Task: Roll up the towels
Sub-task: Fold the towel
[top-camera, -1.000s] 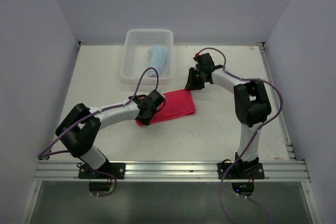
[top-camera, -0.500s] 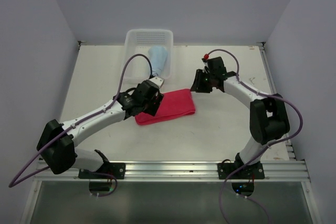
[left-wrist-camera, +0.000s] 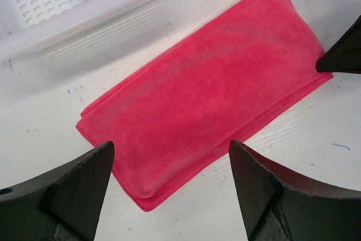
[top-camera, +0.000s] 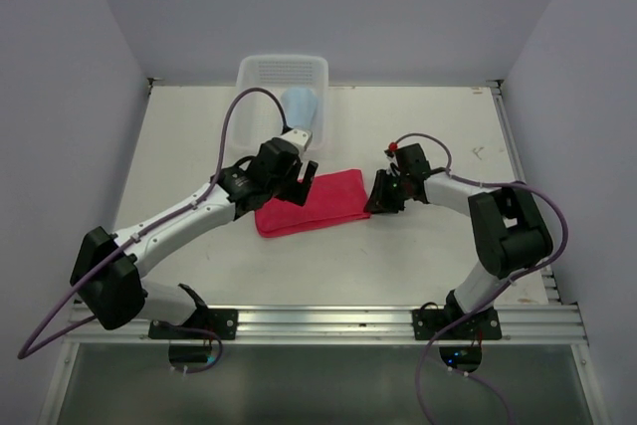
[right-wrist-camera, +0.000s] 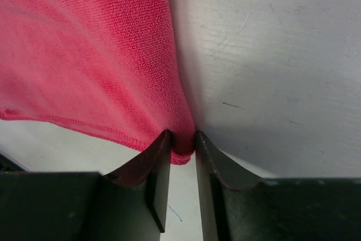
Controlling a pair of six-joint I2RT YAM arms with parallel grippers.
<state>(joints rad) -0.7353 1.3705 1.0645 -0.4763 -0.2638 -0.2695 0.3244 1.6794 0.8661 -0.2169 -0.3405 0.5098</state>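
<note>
Red towel corner looks pinched; only right wrist shows.

Robot test bench in a lab, not a home or a shop.
Shows in the bare white table boxed by plain pale walls, the left arm and right arm bolted to a metal rail, loose purple cables, one plastic basket, and pen marks on the tabletop.

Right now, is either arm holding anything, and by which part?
The right gripper pinches the red towel by one corner; the left gripper is open, empty.
</note>
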